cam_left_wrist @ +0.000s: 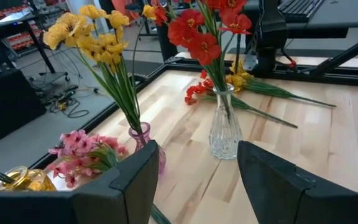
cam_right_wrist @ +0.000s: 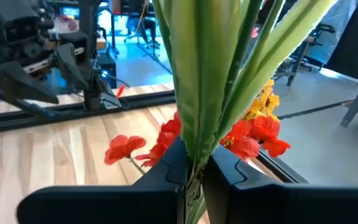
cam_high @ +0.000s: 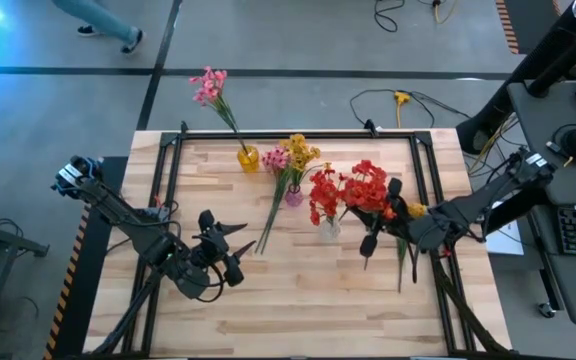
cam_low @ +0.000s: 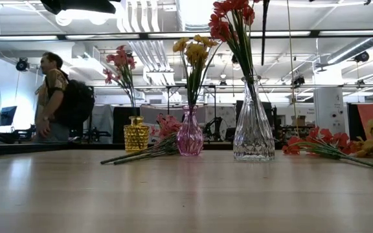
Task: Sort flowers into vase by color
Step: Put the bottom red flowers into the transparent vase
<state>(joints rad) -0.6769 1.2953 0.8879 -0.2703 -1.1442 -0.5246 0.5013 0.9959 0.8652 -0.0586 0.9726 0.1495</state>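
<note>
Right gripper (cam_right_wrist: 194,177), clenched on the green stems of a red spray (cam_high: 373,190), held beside the clear vase (cam_high: 329,228) with blossoms above it; dark fingers (cam_right_wrist: 160,171) pressed against the stem bundle in the right wrist view. Left gripper (cam_left_wrist: 194,174), released, fingers (cam_left_wrist: 135,177) spread and holding nothing, poised over the front-left part of the table, well apart from the vases.

Table (cam_high: 298,300): pale wooden planks with visible grain, edged by a black frame. Beyond it: grey floor with loose cables, a desk with a keyboard at the right, an open workshop with ceiling ducts and lights, and a person with a backpack (cam_low: 57,97) standing at the far left in the low view.

Flowers: long thin green stems, small clustered blossoms. Pink spray (cam_high: 210,85) upright in the squat yellow faceted vase (cam_low: 135,134); yellow spray (cam_low: 194,48) in the narrow-necked pink glass vase (cam_low: 190,133); red spray (cam_low: 230,19) in the tall ribbed clear vase. Another pink spray (cam_high: 275,160) lying on the wood, blossoms between the yellow and pink vases. Loose red flowers (cam_low: 316,139) and yellow flowers (cam_high: 415,210) lying on the table at the right.
</note>
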